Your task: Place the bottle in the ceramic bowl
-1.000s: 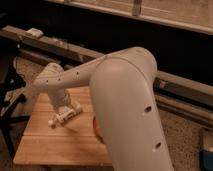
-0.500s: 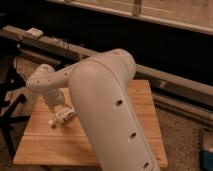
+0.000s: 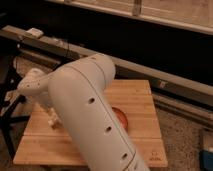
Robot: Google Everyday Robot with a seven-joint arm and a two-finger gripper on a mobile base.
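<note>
Camera view is mostly filled by the robot's big white arm [image 3: 92, 120], which crosses the wooden counter [image 3: 142, 97] from lower right to upper left and hides the middle of it. The claw [image 3: 52, 119] is low at the left side of the counter, just past the wrist. Only a small pale piece of it shows beside the arm. It stands wide, and I see nothing closed inside it. The bottle I cannot find with certainty. It is white like the claw, so the pale piece may include it, or it may lie hidden under the arm close by. The ceramic bowl [image 3: 120, 118] shows only as an orange-red sliver at the right edge of the arm, near the centre of the counter and apart from the claw.

My judgement is that the step in hand is the grasp, and the placing is not yet done. To do it well, the claw should come down with one finger on each side of the slim body, not on the cap. It should close only when the bottle is really between them, because such a light, narrow thing can tip or roll from a side push. After closing, it is better to lift clear over the bowl's rim before crossing. The release should be low inside, so the bottle does not bounce out.
</note>
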